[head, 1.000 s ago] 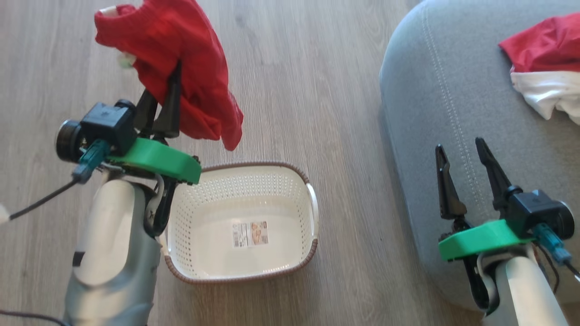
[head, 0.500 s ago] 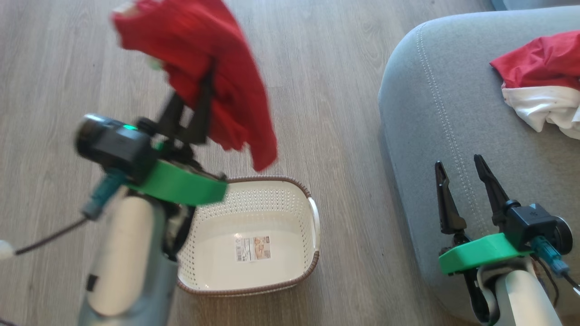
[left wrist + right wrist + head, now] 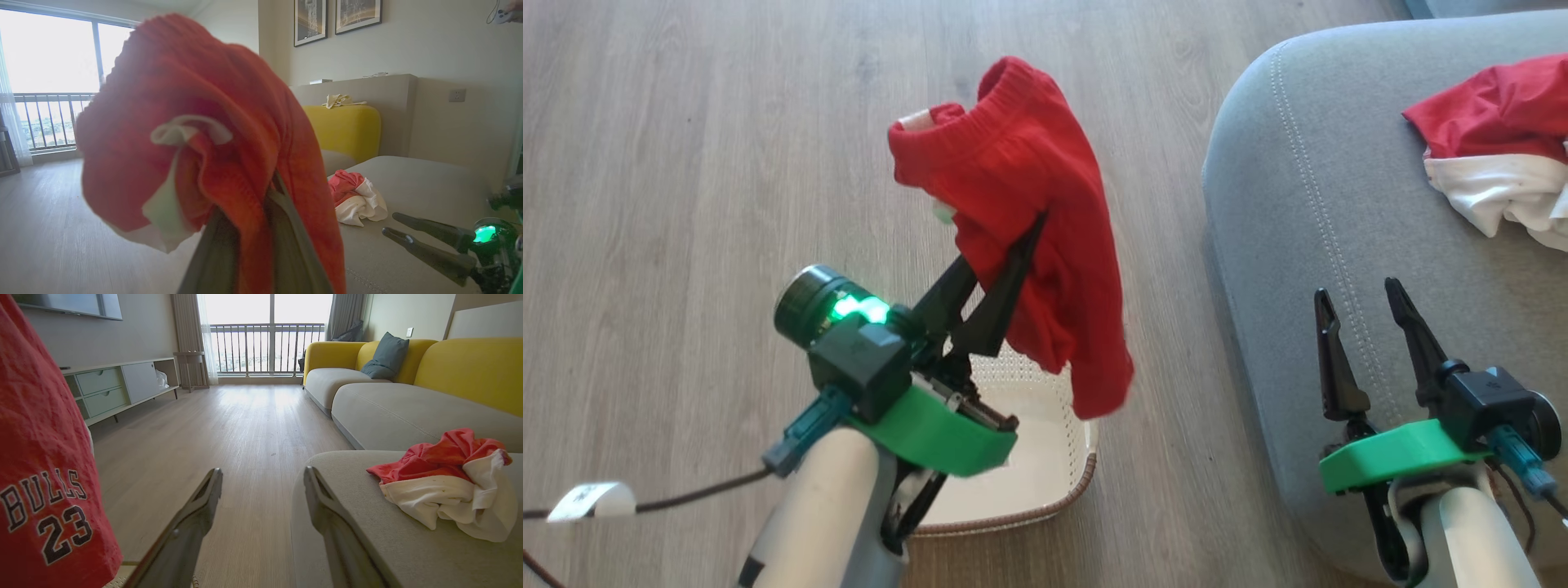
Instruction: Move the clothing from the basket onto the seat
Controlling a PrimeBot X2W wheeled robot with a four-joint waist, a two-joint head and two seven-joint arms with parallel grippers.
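My left gripper (image 3: 1029,233) is shut on the red shorts (image 3: 1033,237), which hang in the air above the cream basket (image 3: 1062,482) and a little left of the grey seat (image 3: 1307,204). In the left wrist view the shorts (image 3: 196,134) drape over my fingers. The right wrist view has the shorts (image 3: 45,477) at its left edge, black print facing me. The red and white garment (image 3: 1494,147) lies crumpled on the seat; it is the same garment (image 3: 445,482) lying on the seat (image 3: 408,547) in the right wrist view. My right gripper (image 3: 1360,298) stands open over the seat's near edge, holding nothing.
Wooden floor (image 3: 727,147) spreads left of the seat. My left forearm hides most of the basket. A yellow-backed sofa (image 3: 367,363) runs along the right wall, a low cabinet (image 3: 118,386) along the left, and a balcony window lies ahead.
My left gripper has carried the red shorts rightward, from the far left of the basket to above its right end, nearer the seat. The right gripper has stayed put.
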